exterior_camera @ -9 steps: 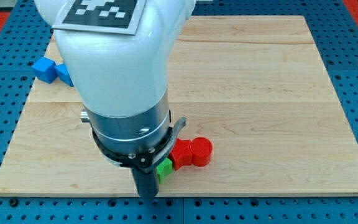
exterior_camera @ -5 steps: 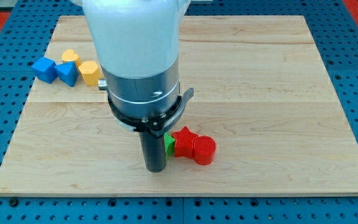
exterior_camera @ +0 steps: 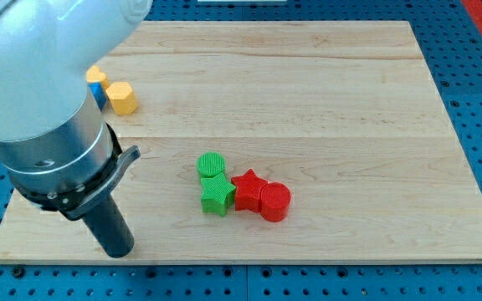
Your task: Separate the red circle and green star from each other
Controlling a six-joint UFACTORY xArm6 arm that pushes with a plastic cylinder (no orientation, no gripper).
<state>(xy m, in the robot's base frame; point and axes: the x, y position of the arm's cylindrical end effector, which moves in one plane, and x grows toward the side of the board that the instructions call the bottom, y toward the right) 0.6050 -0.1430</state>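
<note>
The red circle (exterior_camera: 275,201) sits near-centre, separated from the green star (exterior_camera: 217,195) only by a touching red star (exterior_camera: 247,189); a green circle (exterior_camera: 212,165) lies just behind. My tip (exterior_camera: 118,249), a bare rod without pincer, stands well left, clear for a fresh approach.

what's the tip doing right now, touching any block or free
My tip: free, touching no block, near the view's bottom left, well left of the green star and red circle. No gripper on this arm, so nothing is held.
</note>
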